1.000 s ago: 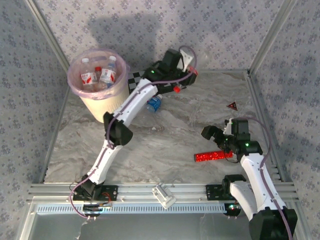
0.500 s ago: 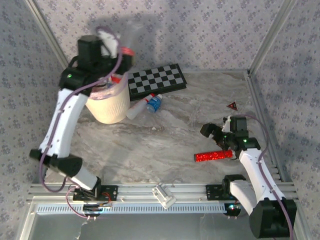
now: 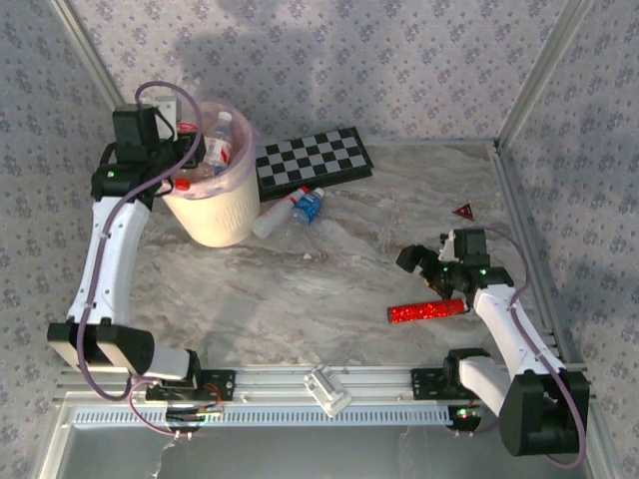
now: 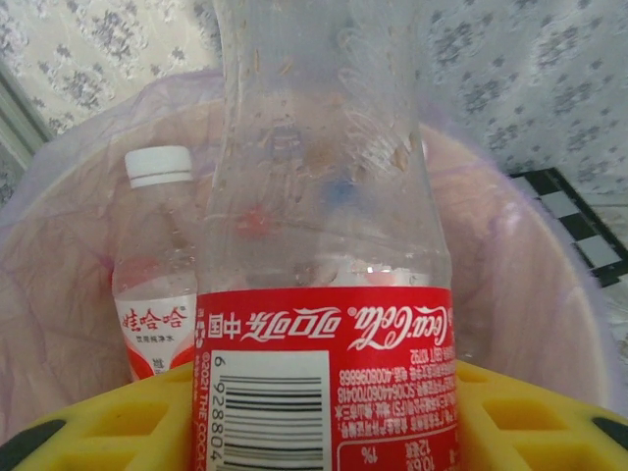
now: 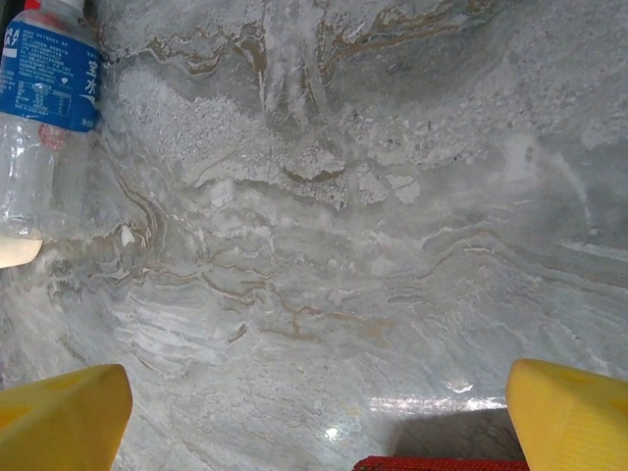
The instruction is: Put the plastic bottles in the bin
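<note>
My left gripper [image 3: 178, 160] hangs over the left rim of the cream bin [image 3: 215, 215], which has a pink liner. It is shut on a clear plastic bottle [image 4: 324, 324] with a red Coca-Cola label, gripped between my yellow fingers [image 4: 118, 422]. Below it, inside the bin [image 4: 530, 294], stands a white-capped bottle [image 4: 157, 285]. More bottles [image 3: 220, 145] show in the bin from above. Two bottles lie on the table right of the bin, one red-capped [image 3: 280, 215] and one blue-labelled [image 3: 309, 207] [image 5: 44, 108]. My right gripper [image 3: 419, 264] [image 5: 314, 422] is open above the marble, holding nothing.
A red glittery tube [image 3: 427, 311] [image 5: 437, 463] lies just below my right gripper. A black-and-white checkerboard [image 3: 315, 160] lies at the back behind the loose bottles. A small red triangle [image 3: 463, 211] sits at the right. Patterned walls close in the table.
My left arm has swung from beside the checkerboard, up and left, and now holds the bottle over the bin. The right arm has barely shifted.
</note>
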